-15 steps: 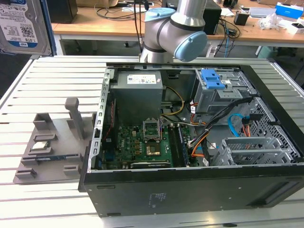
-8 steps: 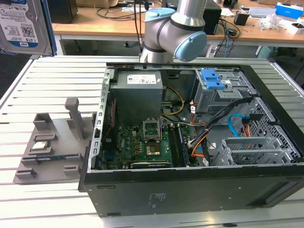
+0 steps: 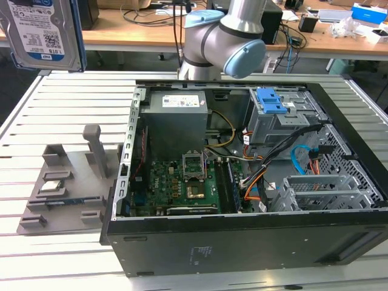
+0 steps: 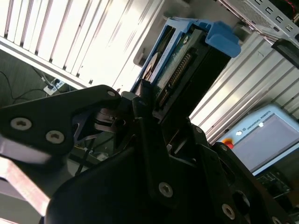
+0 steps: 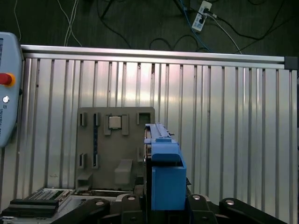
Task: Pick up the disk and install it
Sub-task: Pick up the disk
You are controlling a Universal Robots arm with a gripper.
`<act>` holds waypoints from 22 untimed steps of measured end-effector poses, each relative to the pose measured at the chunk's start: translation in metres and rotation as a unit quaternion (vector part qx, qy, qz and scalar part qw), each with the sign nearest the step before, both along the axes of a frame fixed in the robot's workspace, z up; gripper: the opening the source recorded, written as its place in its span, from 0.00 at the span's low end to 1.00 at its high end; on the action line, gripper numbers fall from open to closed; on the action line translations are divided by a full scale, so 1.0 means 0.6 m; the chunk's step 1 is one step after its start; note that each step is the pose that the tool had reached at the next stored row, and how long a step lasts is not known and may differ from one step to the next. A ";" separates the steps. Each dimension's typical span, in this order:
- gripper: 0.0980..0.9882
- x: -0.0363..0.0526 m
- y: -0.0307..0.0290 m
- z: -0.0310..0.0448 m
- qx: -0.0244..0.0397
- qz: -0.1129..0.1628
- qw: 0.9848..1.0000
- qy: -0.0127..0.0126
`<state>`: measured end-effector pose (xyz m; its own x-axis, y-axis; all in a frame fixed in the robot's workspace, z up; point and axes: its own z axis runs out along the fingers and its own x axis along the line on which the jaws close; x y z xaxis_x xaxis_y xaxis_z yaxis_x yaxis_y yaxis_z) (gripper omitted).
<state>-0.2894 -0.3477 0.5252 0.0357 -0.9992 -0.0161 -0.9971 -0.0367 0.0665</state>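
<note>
Pickup half is looking done: disk (image 3: 42,33) is hanging clear of the slatted table (image 3: 73,97), high at the exterior view's left, label side facing that camera. It is not sitting in the grey fixture (image 3: 76,167); the small square chip (image 5: 115,122) is lying in its pocket there.

Install half is not done. Disk is well apart from the open computer case (image 3: 242,242), and nothing blue-framed is sitting in the cages beside the blue latch (image 3: 270,100).

Gripper (image 4: 149,100) is clamping the disk by one end. In the second wrist view the black fingers (image 4: 140,140) are bracketing the drive's edge with the blue bracket running away from them. Pad contact itself is shadowed, so I'm reading it as a firm pinch, not confirming it.

Pose: arm (image 3: 224,36) is standing behind the case with its elbow over the rear edge. The wrist end is running out of the exterior frame toward the disk. In the first wrist view the disk is showing edge-on, upright, over the table just beside the fixture.
</note>
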 end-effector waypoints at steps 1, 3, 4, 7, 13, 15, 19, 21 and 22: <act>0.30 0.007 0.0000 0.000 0.000 0.000 1.000 0.000; 0.30 0.024 0.0000 0.000 0.000 0.000 1.000 0.000; 0.30 0.030 0.0000 0.000 0.000 0.000 1.000 0.000; 0.30 0.050 0.0000 0.000 0.000 0.000 1.000 0.000; 0.30 0.091 0.0000 0.000 0.000 0.000 1.000 0.000; 0.30 0.104 0.0000 0.000 0.000 0.000 1.000 0.000; 0.30 0.130 0.0000 0.000 0.000 0.000 1.000 0.000; 0.30 0.142 0.0000 0.000 0.000 0.000 1.000 0.000; 0.30 0.150 0.0001 0.000 0.000 0.000 1.000 0.000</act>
